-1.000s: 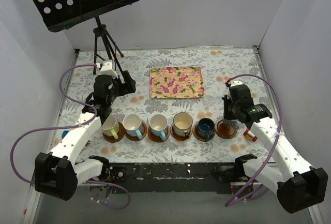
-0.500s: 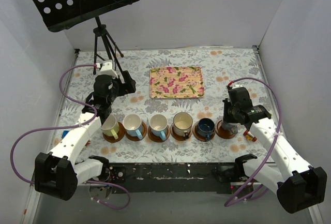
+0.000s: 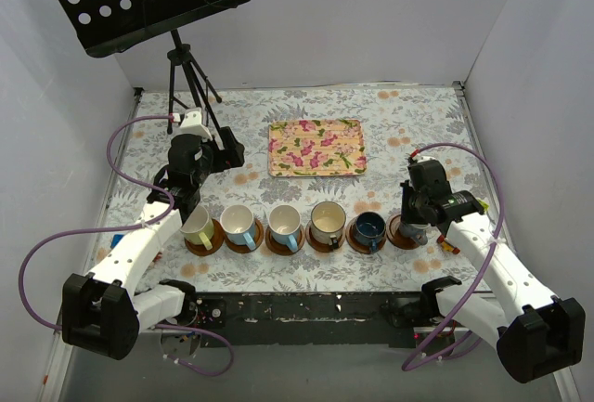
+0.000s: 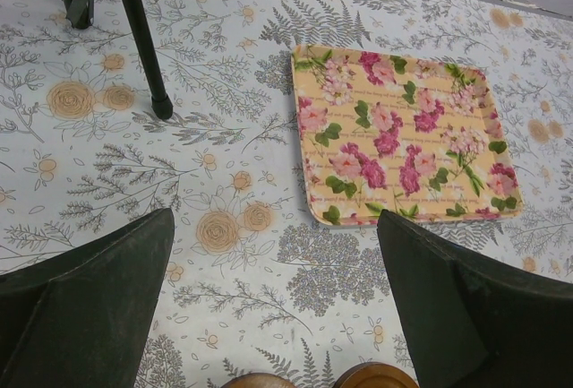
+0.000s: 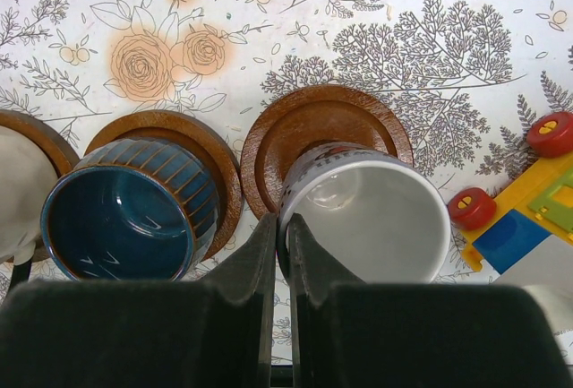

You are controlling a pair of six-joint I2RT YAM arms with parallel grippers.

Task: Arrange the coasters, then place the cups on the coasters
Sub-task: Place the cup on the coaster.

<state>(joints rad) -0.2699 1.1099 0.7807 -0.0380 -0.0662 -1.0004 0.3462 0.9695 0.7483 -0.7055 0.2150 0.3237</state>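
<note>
Six brown coasters lie in a row near the front edge. Five carry cups: yellow-green (image 3: 197, 226), two light blue (image 3: 238, 224) (image 3: 283, 223), cream (image 3: 327, 222) and dark blue (image 3: 368, 227) (image 5: 130, 209). My right gripper (image 3: 415, 227) (image 5: 282, 227) is shut on the rim of a grey-white cup (image 5: 367, 218), which tilts over the rightmost coaster (image 5: 318, 133) (image 3: 403, 234). I cannot tell whether the cup's base rests on it. My left gripper (image 3: 188, 200) (image 4: 276, 227) hangs open and holds nothing, just behind the yellow-green cup. Two coaster edges (image 4: 372, 375) show below it.
A floral tray (image 3: 316, 148) (image 4: 403, 137) lies behind the row at mid-table. A black music stand's tripod (image 3: 186, 77) (image 4: 139, 38) stands at the back left. A small yellow and red toy (image 3: 449, 242) (image 5: 528, 200) lies right of the last coaster. White walls enclose the table.
My right gripper has come down and slightly nearer with the grey-white cup, over the rightmost coaster. The left arm has not moved.
</note>
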